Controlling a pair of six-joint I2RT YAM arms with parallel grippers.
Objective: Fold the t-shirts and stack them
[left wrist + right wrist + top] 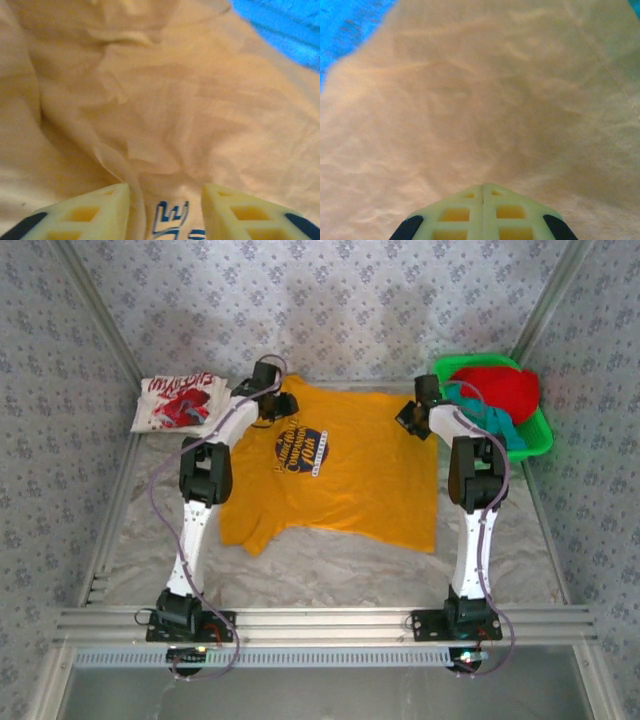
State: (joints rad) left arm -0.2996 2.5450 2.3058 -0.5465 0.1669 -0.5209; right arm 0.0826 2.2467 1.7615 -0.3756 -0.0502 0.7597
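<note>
From above, a yellow-orange t-shirt (340,475) with dark blue chest print lies spread across the table (330,575), a folded white t-shirt (180,403) with red graphic at the far left, and a red tee (505,388) and teal tee (500,428) heaped in a green basket (543,437) at the far right. The left tool (270,400) sits near the collar, the right tool (415,412) at the shirt's far right edge. The left wrist camera shows the left tool (165,212) with jaws apart over rumpled cloth and blue lettering. The right wrist camera shows the right tool (483,212) with fingers pressed together above smooth yellow-orange fabric.
</note>
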